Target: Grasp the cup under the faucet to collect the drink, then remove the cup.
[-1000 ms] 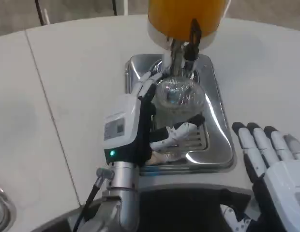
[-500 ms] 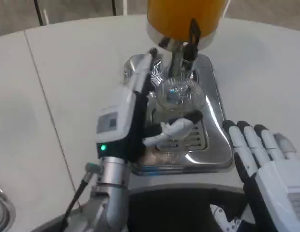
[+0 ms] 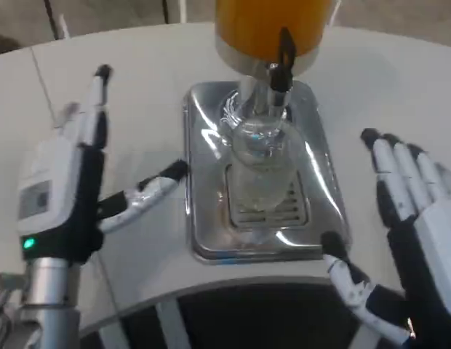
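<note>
We see the cup standing on the tray under the faucet. Our left hand is spread wide left of the tray, holding nothing; our right hand likewise, right.

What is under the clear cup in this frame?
The clear cup stands on the slotted grille of the steel drip tray, below the faucet. The slots directly beneath the cup show only blurred through it.

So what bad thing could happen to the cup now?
The clear glass cup stands on the shiny metal drip tray under the black faucet lever, held by neither hand. The open left hand or right hand, if it moved in, might knock it over or off-centre, so juice may spill.
</note>
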Controlling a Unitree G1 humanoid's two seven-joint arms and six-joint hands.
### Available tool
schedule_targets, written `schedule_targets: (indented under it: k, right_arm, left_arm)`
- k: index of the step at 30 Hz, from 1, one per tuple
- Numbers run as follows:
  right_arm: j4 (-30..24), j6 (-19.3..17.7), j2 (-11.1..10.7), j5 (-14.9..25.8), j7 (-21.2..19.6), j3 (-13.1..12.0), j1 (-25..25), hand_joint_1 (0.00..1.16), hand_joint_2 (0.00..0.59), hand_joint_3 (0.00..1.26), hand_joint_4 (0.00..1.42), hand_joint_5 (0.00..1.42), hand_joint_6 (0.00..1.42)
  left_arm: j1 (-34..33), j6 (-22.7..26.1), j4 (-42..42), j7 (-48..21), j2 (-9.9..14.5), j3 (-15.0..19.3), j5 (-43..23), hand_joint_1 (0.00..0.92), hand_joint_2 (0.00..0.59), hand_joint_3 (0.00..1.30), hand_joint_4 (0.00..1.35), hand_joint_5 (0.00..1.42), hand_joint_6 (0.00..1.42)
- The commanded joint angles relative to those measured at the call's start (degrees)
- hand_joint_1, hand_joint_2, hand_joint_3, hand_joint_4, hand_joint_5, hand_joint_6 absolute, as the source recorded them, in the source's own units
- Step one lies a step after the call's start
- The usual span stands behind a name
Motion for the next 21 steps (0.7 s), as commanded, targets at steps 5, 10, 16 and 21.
schedule_targets:
  k: [5, 10, 16, 21]
  right_arm:
    - [5.01, 5.22, 2.41, 11.08, -3.82, -2.90, -8.82, 0.42, 0.506, 0.00, 0.00, 0.00, 0.05]
    - [6.04, 6.63, 1.18, 16.90, -5.64, -5.25, -13.59, 0.41, 0.546, 0.00, 0.00, 0.00, 0.05]
    - [7.16, 8.32, 2.05, 23.81, -7.49, -7.20, -19.37, 0.38, 0.555, 0.00, 0.00, 0.00, 0.05]
    - [11.17, 13.03, 3.26, 29.94, -8.22, -7.54, -26.74, 0.27, 0.576, 0.00, 0.00, 0.00, 0.00]
  left_arm:
    - [21.37, 4.52, -21.88, -6.82, 2.48, 3.94, 8.10, 0.081, 0.152, 0.00, 0.00, 0.00, 0.00]
    - [28.13, 6.65, -28.36, -10.49, 3.27, 2.16, 17.77, 0.000, 0.143, 0.00, 0.00, 0.00, 0.00]
    - [34.13, 6.31, -31.05, -10.88, 2.24, 2.25, 20.35, 0.000, 0.152, 0.00, 0.00, 0.00, 0.00]
    - [36.20, 5.45, -32.28, -11.21, 2.51, 3.33, 19.29, 0.000, 0.155, 0.00, 0.00, 0.00, 0.00]
